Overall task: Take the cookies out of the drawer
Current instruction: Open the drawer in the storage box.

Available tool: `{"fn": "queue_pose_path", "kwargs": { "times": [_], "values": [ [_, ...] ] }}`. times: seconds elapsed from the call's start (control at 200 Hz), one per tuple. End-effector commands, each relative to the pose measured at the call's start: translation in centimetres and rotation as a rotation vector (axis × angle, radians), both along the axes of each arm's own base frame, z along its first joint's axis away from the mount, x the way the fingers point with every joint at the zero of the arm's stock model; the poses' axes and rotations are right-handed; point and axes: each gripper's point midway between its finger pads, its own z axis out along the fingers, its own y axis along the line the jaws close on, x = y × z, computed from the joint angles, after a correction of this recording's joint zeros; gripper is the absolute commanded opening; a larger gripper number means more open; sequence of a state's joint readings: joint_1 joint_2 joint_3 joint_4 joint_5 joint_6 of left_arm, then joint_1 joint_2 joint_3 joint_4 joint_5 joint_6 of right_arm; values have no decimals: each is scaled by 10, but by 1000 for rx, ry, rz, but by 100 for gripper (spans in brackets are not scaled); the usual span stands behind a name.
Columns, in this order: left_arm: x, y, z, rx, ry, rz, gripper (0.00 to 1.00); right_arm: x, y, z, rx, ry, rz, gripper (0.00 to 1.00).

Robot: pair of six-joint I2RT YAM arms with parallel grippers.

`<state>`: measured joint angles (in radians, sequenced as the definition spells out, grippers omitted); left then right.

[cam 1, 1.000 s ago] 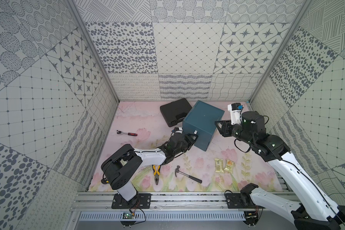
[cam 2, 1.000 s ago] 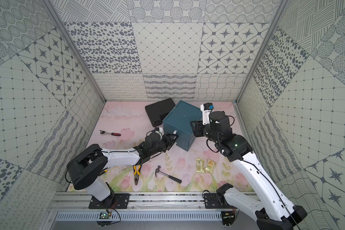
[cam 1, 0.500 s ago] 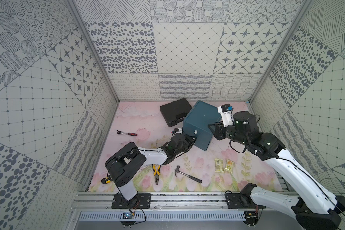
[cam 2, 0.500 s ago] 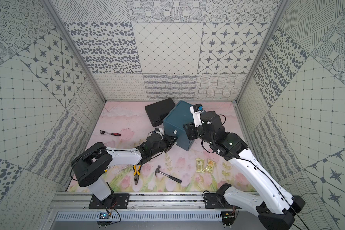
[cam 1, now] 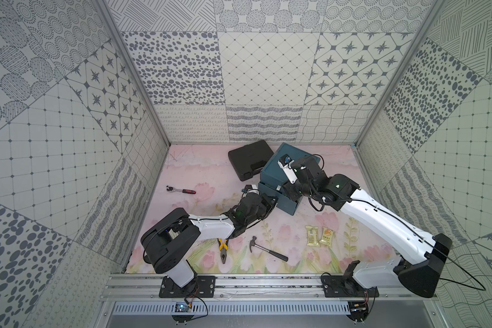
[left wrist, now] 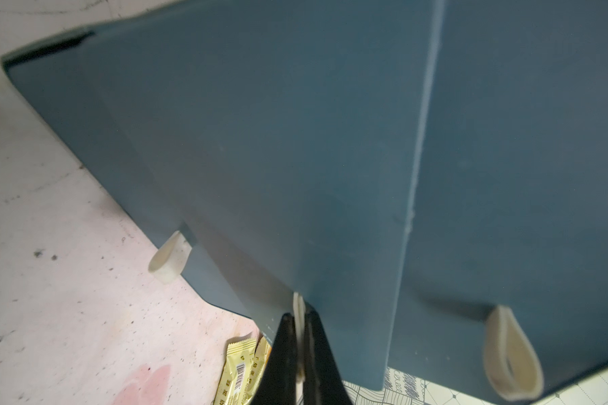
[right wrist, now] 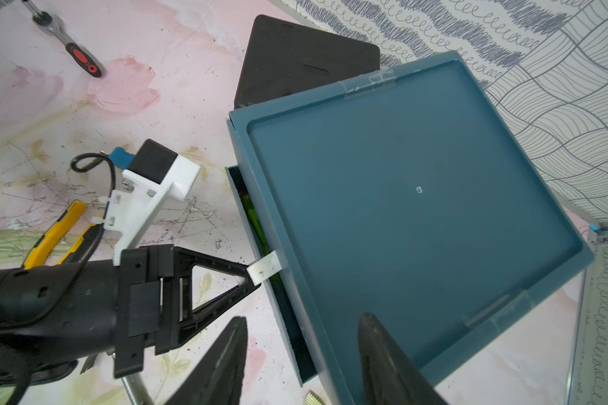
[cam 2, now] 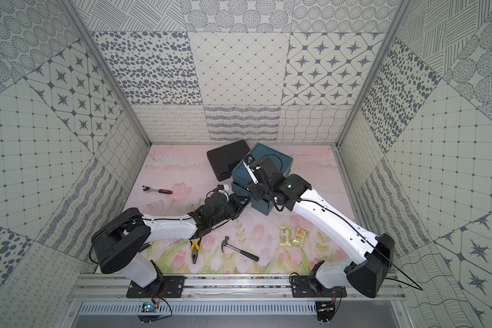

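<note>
Two beige cookies (cam 1: 320, 239) are lying out on the bench (cam 1: 205, 176) up front. Just past them, the left claw (left wrist: 299, 336) is pinched tight on the white pull tab (right wrist: 264, 267) of a barely cracked drawer (left wrist: 295, 175), with a green wrapper (right wrist: 257, 219) peeking out. The right claw (right wrist: 302, 317) hovers spread and empty over the blue box (cam 1: 270, 174). Next, I'd guess: pull straight out, then reach in.

Left gripper (right wrist: 252, 281) tight on drawer tab (right wrist: 264, 267)

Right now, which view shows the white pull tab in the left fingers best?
Left wrist: the pull tab is edge-on, pinched between the left fingers. Right wrist shows the drawer cracked open, but the pinched tab is mostly hidden at the fingertips. In both top views it is too small to make out.
</note>
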<state>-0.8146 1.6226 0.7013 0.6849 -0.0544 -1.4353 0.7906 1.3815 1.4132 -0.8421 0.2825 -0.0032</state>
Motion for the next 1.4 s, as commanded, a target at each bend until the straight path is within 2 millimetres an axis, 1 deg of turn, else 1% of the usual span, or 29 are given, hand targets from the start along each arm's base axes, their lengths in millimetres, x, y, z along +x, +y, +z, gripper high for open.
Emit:
{"fn": "queue_pose_path", "kwargs": {
  "times": [0.0, 0.13, 0.31, 0.555, 0.715, 1.011, 1.081, 1.166, 1.231, 1.326, 1.396],
  "values": [
    [-2, 9, 7, 21, -53, 38, 0, 7, 5, 3, -34, -25, 24, 55],
    [-12, 15, 4, 32, -45, 44, 0, 14, 4, -7, -78, -20, 6, 54],
    [-31, 31, -2, 63, -23, 56, 0, 20, -1, -10, -92, -24, -27, 51],
    [-54, 53, -9, 105, 0, 63, 0, 23, -2, -15, -100, -15, -41, 49],
    [-64, 68, -12, 125, 9, 77, 0, 22, -2, -19, -97, -4, -41, 49],
    [-77, 83, -15, 143, 28, 76, 0, 18, -2, -21, -73, 13, -43, 49],
    [-79, 86, -16, 153, 27, 76, 0, 16, 3, -17, -53, 18, -19, 51],
    [-82, 88, -17, 158, 29, 71, 0, 11, 11, -8, -6, 26, 22, 56],
    [-83, 88, -19, 162, 30, 65, 0, 4, 20, 5, 35, 17, 60, 61],
    [-85, 87, -19, 170, 21, 49, 0, -9, 35, 27, 77, -17, 121, 65],
    [-86, 86, -19, 181, 9, 34, 0, -18, 47, 39, 87, -43, 164, 67]
  ]
}}
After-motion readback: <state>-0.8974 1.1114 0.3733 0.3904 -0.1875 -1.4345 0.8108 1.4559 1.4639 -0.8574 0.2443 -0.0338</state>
